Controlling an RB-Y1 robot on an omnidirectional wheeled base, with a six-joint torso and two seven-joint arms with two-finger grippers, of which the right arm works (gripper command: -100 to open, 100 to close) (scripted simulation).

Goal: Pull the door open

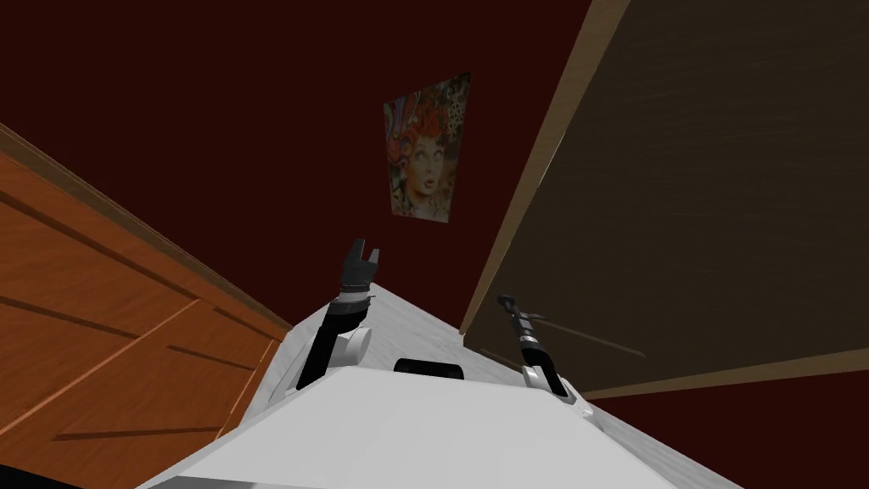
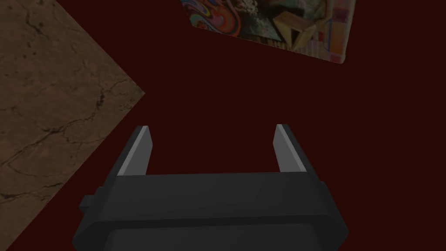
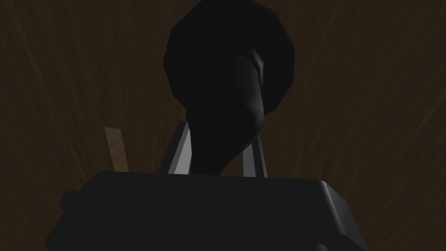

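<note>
Gripping the single dark handle [image 3: 226, 65], which ran lengthwise between its two fingers [image 3: 180, 150], the right gripper [image 3: 220, 130] faced one brown door [image 1: 696, 187]; the left gripper [image 2: 212, 127] gaped.

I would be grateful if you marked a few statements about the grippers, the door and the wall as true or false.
1. The right gripper is shut on the dark door handle. True.
2. The left gripper is shut on something. False: its fingers stand open and empty, facing the dark red wall.
3. The door is dark brown with a lighter edge. True.
4. The poster on the wall shows a landscape. False: it shows a woman's face with red hair.
5. The orange wooden panelling lies on the robot's right. False: it is on the robot's left.
</note>
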